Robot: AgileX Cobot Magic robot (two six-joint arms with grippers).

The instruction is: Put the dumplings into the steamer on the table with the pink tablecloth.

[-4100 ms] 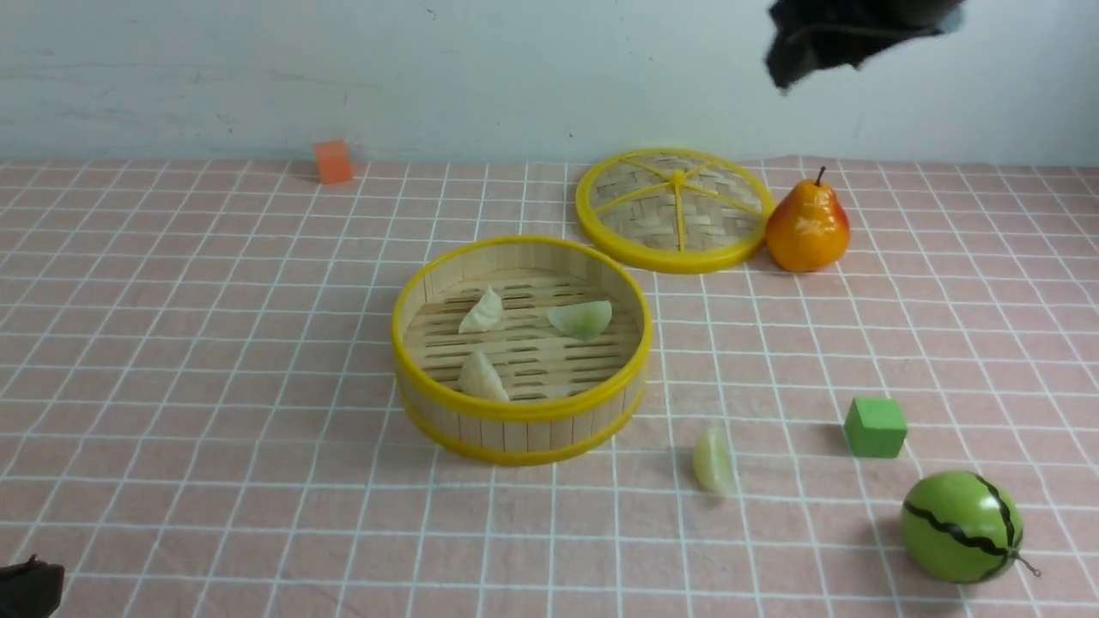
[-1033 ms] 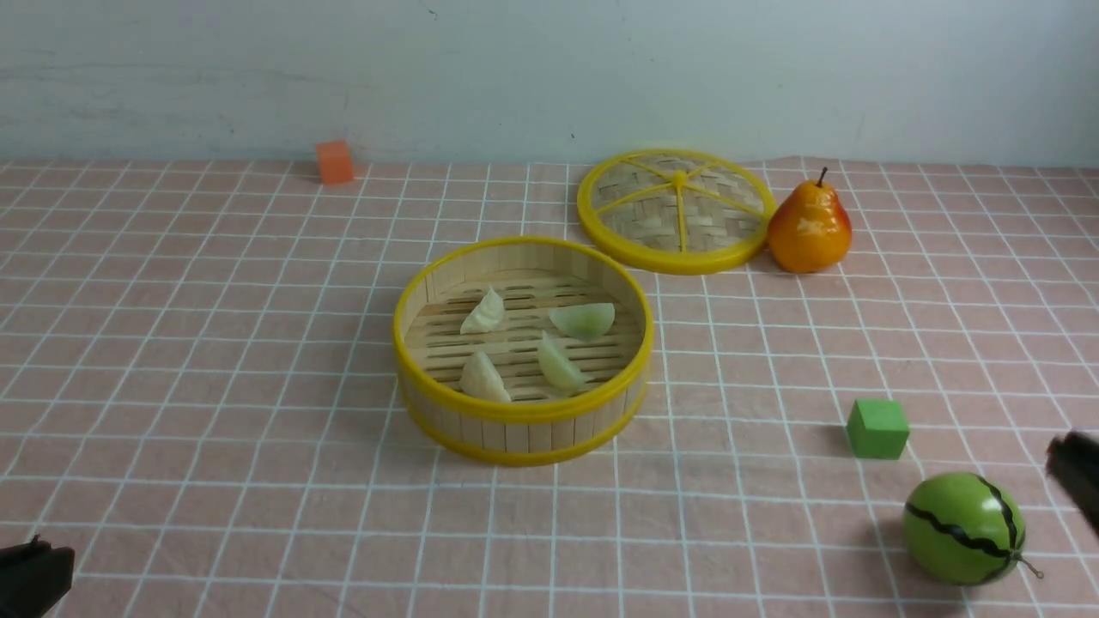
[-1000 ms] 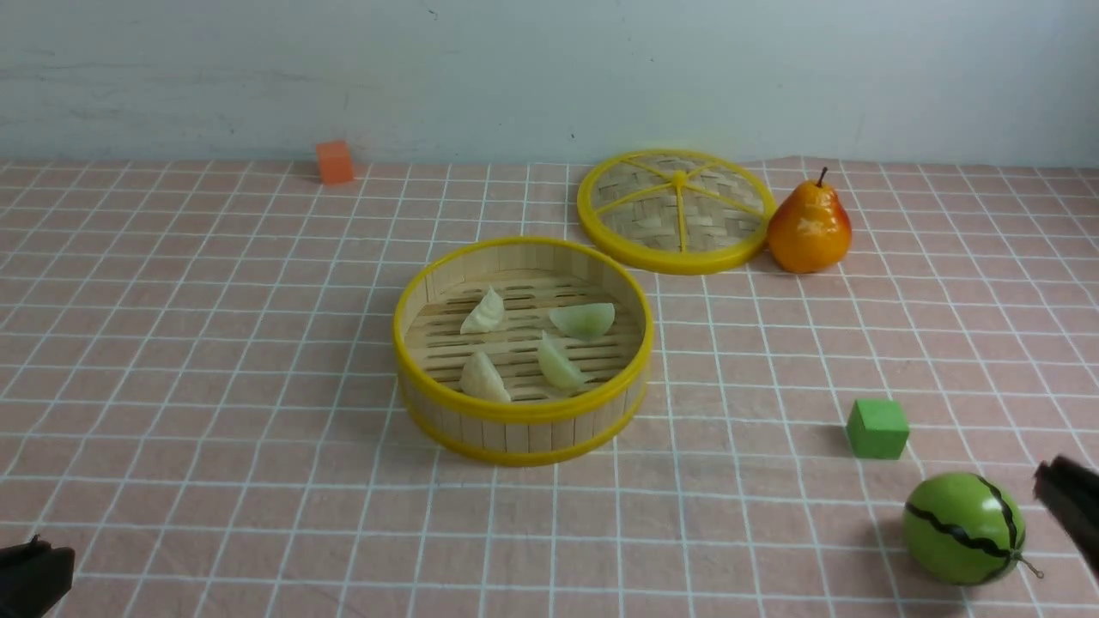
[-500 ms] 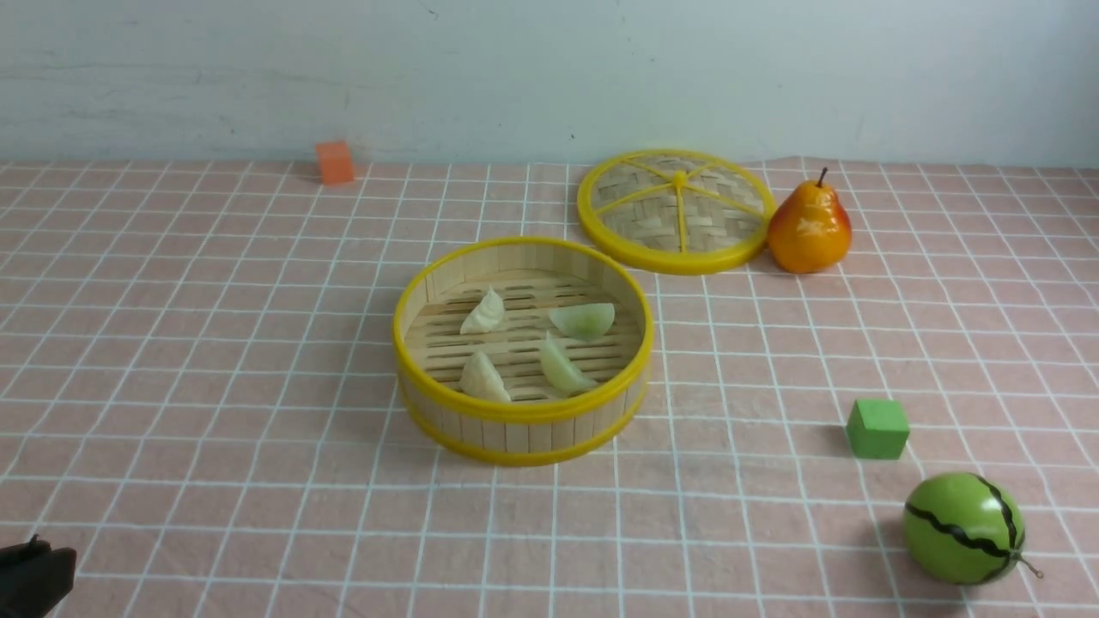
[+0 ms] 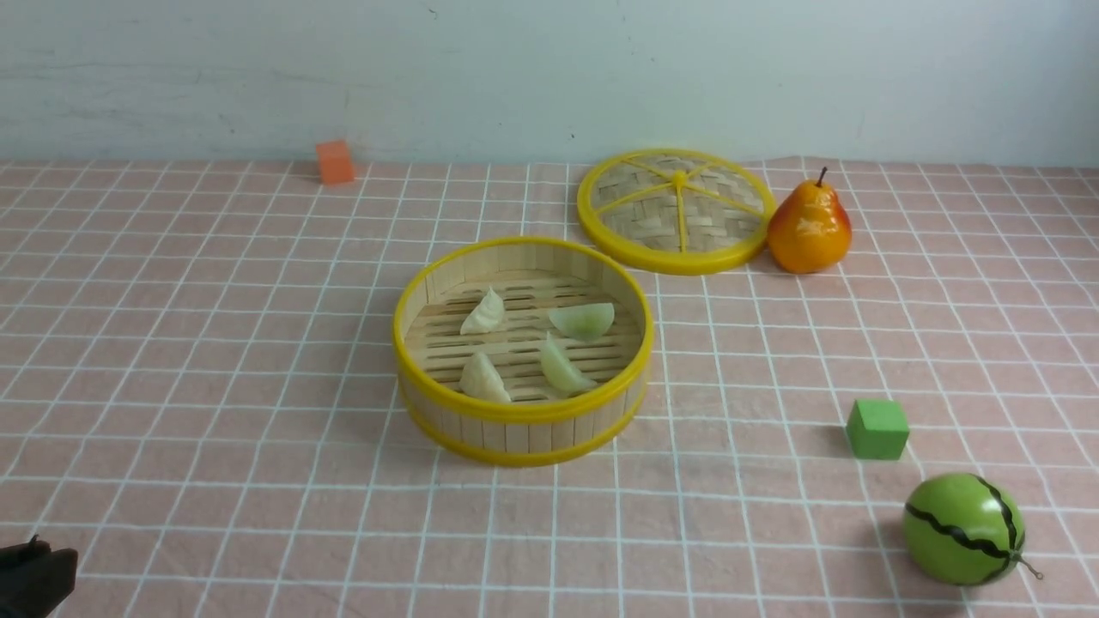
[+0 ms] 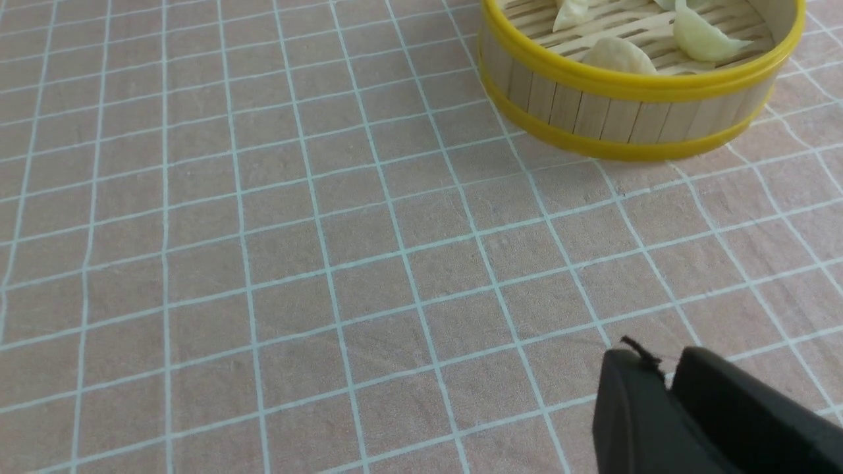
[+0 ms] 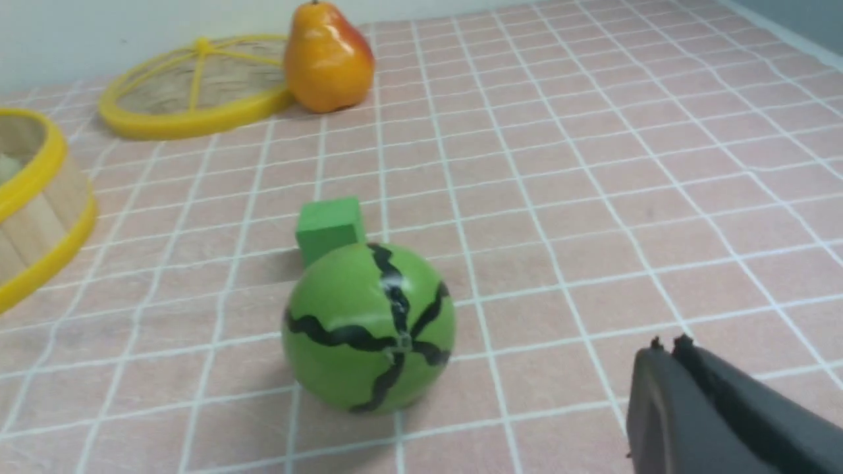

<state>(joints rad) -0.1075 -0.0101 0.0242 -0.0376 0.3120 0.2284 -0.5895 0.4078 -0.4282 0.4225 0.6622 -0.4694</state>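
All four dumplings (image 5: 560, 365) lie inside the steamer (image 5: 521, 412). It sits toward one o'clock of your left gripper (image 6: 665, 372), the right gripper (image 7: 665, 352) well apart; both empty, jaws together.

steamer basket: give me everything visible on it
The steamer is a round, shallow, open basket with a wall of upright pale wooden strips, yellow rims top and bottom, and a slatted floor. It sits flat on the pink tablecloth near the middle of the table, upright, with no lid on it. Four dumplings lie apart on its floor. The woven lid lies separately behind it to the right. Neither gripper touches it.
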